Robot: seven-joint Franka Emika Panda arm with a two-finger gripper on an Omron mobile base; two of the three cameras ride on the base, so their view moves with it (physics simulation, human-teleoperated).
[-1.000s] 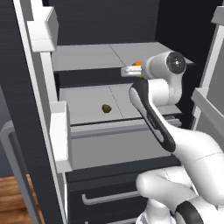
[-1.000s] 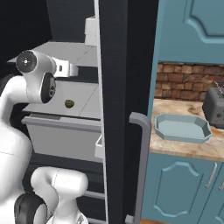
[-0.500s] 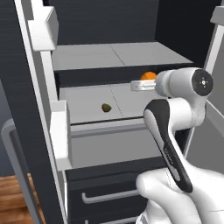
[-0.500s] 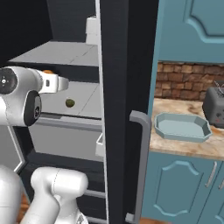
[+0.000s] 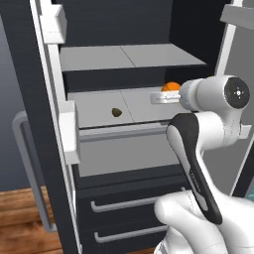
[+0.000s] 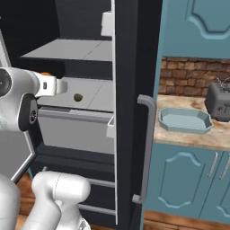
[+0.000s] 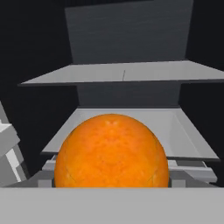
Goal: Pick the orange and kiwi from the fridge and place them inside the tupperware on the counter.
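Gripper (image 5: 166, 93) mid-right of left base view, jaws pinching orange (image 7: 111, 151), fruit lifted off fridge (image 5: 134, 59) shelf. Kiwi (image 5: 116, 112) on shelf, left of hand. Tupperware (image 6: 185, 120) on counter (image 6: 204, 139), right of fridge, well apart.

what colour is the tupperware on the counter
Pale blue-grey tupperware, clearest in the right base view.

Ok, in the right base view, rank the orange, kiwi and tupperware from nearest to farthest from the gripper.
1. Orange: right at the gripper, held in its jaws at left.
2. Kiwi: farther off, on the fridge shelf, toward the middle.
3. Tupperware: on the counter at right, beyond the fridge door.
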